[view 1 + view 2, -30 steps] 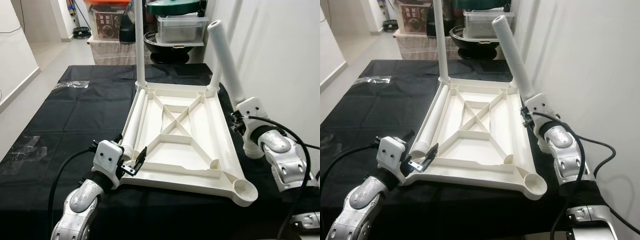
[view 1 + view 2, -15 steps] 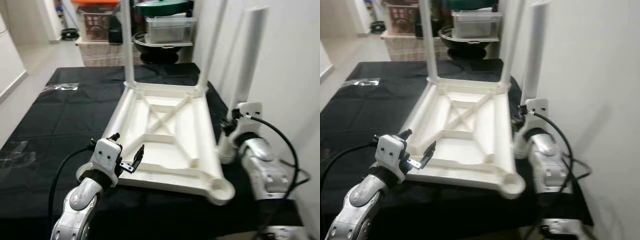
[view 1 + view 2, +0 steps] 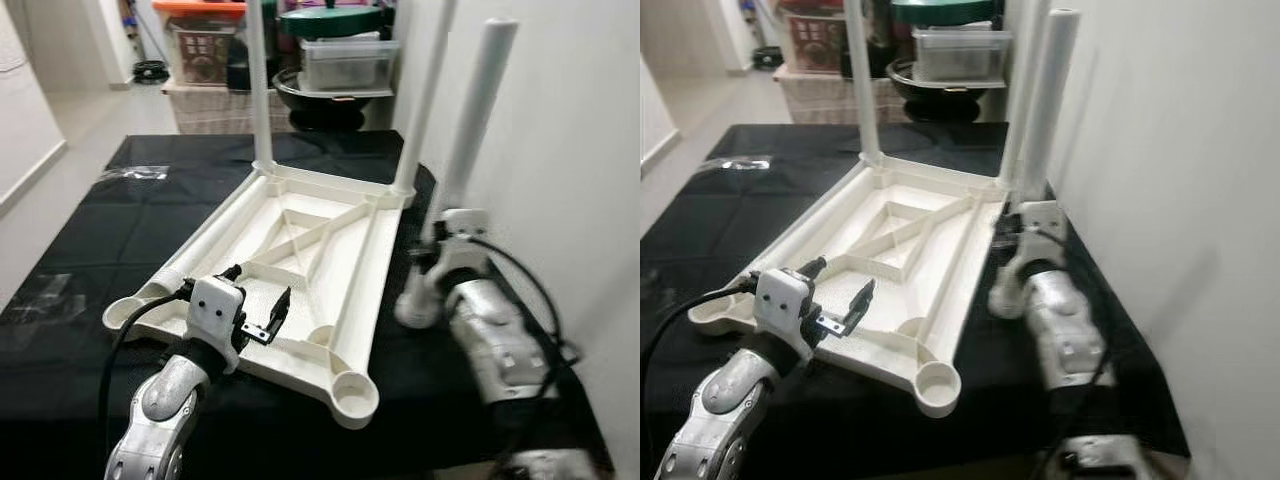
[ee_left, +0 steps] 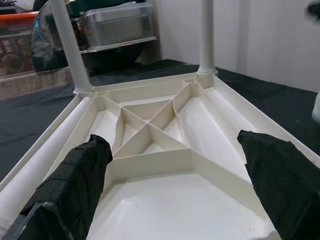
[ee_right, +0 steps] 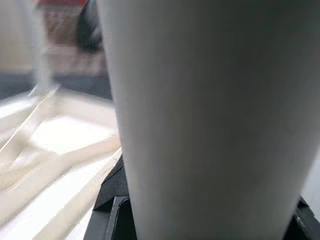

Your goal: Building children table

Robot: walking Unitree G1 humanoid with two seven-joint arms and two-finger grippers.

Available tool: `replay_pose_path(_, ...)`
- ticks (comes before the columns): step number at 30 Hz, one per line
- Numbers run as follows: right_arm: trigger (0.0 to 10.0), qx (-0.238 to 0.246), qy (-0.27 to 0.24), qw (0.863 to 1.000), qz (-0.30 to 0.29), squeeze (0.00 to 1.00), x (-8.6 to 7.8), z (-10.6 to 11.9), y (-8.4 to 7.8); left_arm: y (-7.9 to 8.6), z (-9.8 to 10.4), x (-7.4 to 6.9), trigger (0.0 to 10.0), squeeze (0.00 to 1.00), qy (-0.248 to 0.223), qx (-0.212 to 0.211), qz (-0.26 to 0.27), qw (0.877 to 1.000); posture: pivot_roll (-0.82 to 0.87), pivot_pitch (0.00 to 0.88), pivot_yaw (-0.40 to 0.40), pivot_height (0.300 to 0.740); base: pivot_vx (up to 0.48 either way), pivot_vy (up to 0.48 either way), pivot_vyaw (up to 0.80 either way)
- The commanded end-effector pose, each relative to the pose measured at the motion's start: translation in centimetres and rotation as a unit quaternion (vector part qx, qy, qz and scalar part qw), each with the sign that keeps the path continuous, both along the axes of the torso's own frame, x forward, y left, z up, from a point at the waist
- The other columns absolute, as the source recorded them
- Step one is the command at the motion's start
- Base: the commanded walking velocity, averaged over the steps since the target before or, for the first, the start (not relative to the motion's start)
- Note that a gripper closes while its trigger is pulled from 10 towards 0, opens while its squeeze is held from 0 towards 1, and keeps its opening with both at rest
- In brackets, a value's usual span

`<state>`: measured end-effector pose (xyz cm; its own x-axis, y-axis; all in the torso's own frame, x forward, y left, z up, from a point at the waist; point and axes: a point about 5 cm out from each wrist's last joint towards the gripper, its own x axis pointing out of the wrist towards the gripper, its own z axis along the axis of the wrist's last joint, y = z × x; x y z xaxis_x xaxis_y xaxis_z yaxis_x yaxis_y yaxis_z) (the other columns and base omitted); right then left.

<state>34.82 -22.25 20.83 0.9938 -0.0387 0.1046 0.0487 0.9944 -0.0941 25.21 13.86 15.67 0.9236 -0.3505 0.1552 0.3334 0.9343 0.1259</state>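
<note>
A white children's table top [image 3: 300, 255] lies upside down on the black-covered table [image 3: 110, 225]. Two white legs [image 3: 258, 90] [image 3: 427, 95] stand in its far corner sockets. The near corner socket [image 3: 350, 393] is open. A loose leg [image 4: 22, 172] lies along the top's left edge. My left gripper [image 3: 257, 292] hangs open over the near edge of the top, its fingers [image 4: 75, 185] either side of the ribbed underside. My right gripper [image 3: 435, 262] is shut on a third leg [image 3: 470, 130], held upright just right of the top, with its lower end [image 3: 413, 308] on the cloth.
A white wall [image 3: 580, 150] runs close along the right. Behind the table stand stacked boxes [image 3: 205, 45], a dark bowl [image 3: 325, 95] and a clear lidded tub [image 3: 345, 60]. Clear plastic scraps [image 3: 130, 172] lie on the cloth. Open floor [image 3: 90, 110] is at far left.
The top has turned on the cloth, so it now looks skewed. The leg in my right gripper has gone from leaning to upright. My left gripper stays open at the near edge.
</note>
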Motion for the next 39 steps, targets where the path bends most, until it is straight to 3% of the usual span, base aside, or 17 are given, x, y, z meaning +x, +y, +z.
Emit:
replay_pose_path(1, 10.0, 0.005, -0.022, 1.000, -0.002, 0.00, 0.1, 1.2, -0.4, -0.2, 0.1, -0.1, 10.0, 0.00, 0.003, -0.005, -0.008, 1.000, 0.01, 0.000, -0.073, 0.740, 0.000, 0.000, 0.00)
replay_pose_path(3, 10.0, 0.005, -0.022, 1.000, -0.002, 0.00, 0.1, 1.2, -0.4, -0.2, 0.1, -0.1, 10.0, 0.00, 0.003, -0.005, -0.008, 1.000, 0.01, 0.000, -0.073, 0.740, 0.000, 0.000, 0.00)
replay_pose_path(5, 10.0, 0.036, -0.068, 0.997, -0.010, 0.00, -0.1, 3.8, -0.4, -0.3, 0.2, -0.2, 10.0, 0.00, 0.001, -0.009, -0.007, 1.000, 0.01, 0.000, -0.068, 0.740, 0.000, 0.000, 0.00)
replay_pose_path(6, 10.0, 0.036, -0.068, 0.997, -0.010, 0.00, -0.1, 3.8, -0.4, -0.3, 0.2, -0.2, 10.0, 0.00, 0.001, -0.009, -0.007, 1.000, 0.01, 0.000, -0.068, 0.740, 0.000, 0.000, 0.00)
replay_pose_path(7, 10.0, 0.067, -0.105, 0.992, 0.008, 0.00, -0.6, 5.4, 1.2, -0.2, 0.3, -0.1, 10.0, 0.00, 0.003, -0.011, -0.005, 1.000, 0.01, 0.000, -0.068, 0.740, 0.000, 0.000, 0.00)
replay_pose_path(8, 10.0, 0.073, -0.112, 0.991, 0.014, 0.00, -0.8, 5.7, 1.7, -0.2, 0.4, -0.1, 10.0, 0.00, 0.004, -0.012, -0.005, 1.000, 0.01, 0.000, -0.068, 0.740, 0.000, 0.000, 0.00)
replay_pose_path(15, 10.0, 0.097, -0.107, 0.986, 0.079, 0.00, -1.2, 4.9, 5.0, 0.0, 0.8, -0.1, 10.0, 0.00, 0.001, -0.018, -0.005, 1.000, 0.03, 0.000, -0.071, 0.740, 0.000, 0.411, -0.69)
replay_pose_path(20, 10.0, 0.101, -0.111, 0.985, 0.087, 0.00, -1.2, 5.1, 5.3, -0.1, 0.8, -0.3, 10.0, 0.00, -0.001, -0.012, -0.006, 1.000, 0.03, 0.000, -0.071, 0.740, 0.000, 0.480, -0.78)
replay_pose_path(23, 10.0, 0.092, -0.117, 0.985, 0.088, 0.00, -1.3, 5.4, 5.4, -0.1, 1.0, -0.4, 10.0, 0.00, -0.015, 0.001, 0.001, 1.000, 0.03, 0.000, -0.071, 0.740, 0.000, 0.000, 0.00)
replay_pose_path(39, 10.0, 0.094, -0.110, 0.985, 0.092, 0.00, -1.5, 5.2, 5.9, -0.7, 1.0, -0.4, 10.0, 0.00, -0.012, -0.009, -0.004, 1.000, 0.03, 0.000, -0.070, 0.740, -0.108, 0.000, 0.00)
